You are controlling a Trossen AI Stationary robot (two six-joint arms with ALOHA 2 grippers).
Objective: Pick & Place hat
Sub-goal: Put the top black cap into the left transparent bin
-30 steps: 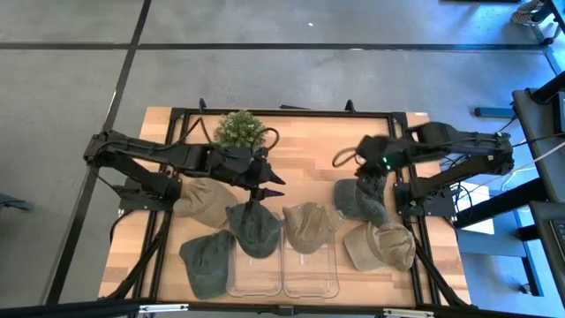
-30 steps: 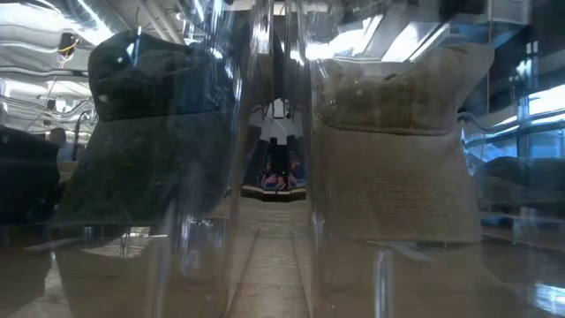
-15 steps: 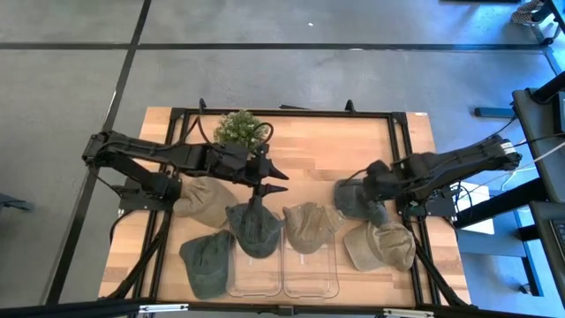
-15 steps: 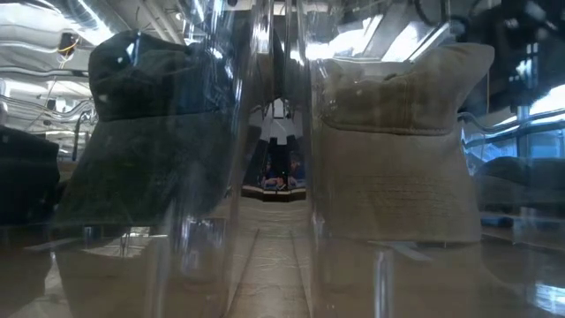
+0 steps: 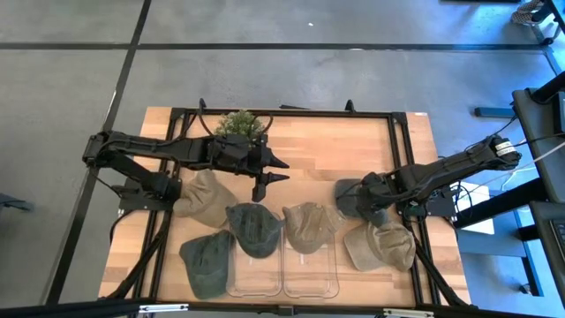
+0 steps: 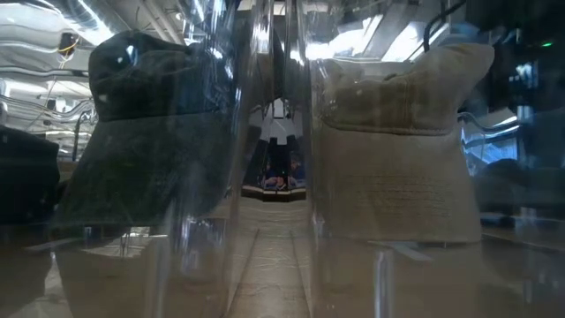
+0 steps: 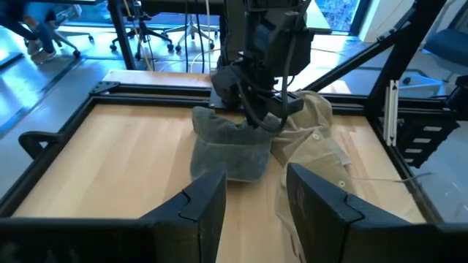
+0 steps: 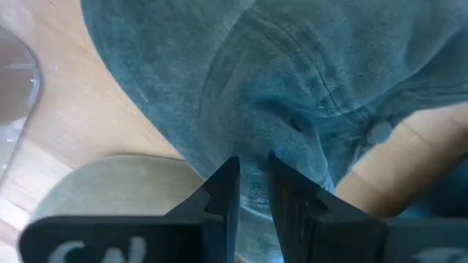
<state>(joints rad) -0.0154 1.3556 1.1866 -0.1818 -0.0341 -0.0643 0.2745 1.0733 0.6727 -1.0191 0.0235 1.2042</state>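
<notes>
Matt cloth hats [image 5: 254, 228] lie on a smooth pale wooden table [image 5: 309, 150] beside glossy clear plastic bins [image 5: 309, 274].

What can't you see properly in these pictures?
- High view: whether the right pincer really grips the grey-blue hat; the arm covers it.
- Right wrist view: the hat's edges, cut off by the frame.
- Low view: both pincers, hidden behind the clear bins and their hats.

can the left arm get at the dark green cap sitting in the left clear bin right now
Probably yes. The left claw hangs open just behind the dark green cap, with nothing between them, and the right claw is away on the grey cap.
</notes>
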